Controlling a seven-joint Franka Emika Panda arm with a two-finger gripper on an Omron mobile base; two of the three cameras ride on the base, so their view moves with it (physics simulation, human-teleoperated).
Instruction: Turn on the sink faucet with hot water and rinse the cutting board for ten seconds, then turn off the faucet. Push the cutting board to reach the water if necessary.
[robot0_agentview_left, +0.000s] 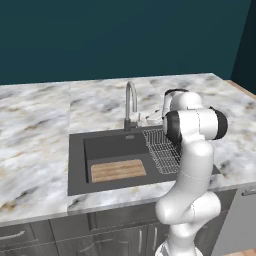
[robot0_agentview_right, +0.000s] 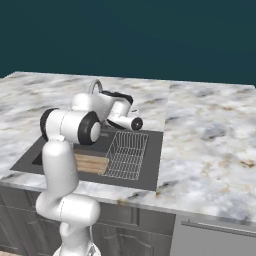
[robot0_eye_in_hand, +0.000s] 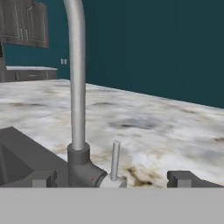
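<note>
The sink faucet rises behind the dark sink. Its small lever stands upright at the right of its dark base. My gripper is open and low at the base. One fingertip is left of the base and the other is right of the lever, and neither touches it. In the left base view the gripper sits just right of the faucet. The cutting board lies flat in the basin's front part. The water is out of view; no stream falls from the spout.
A wire dish rack fills the sink's right side, under my arm. Marble counter surrounds the sink, with a dark teal wall behind. Cabinet fronts run below the counter edge.
</note>
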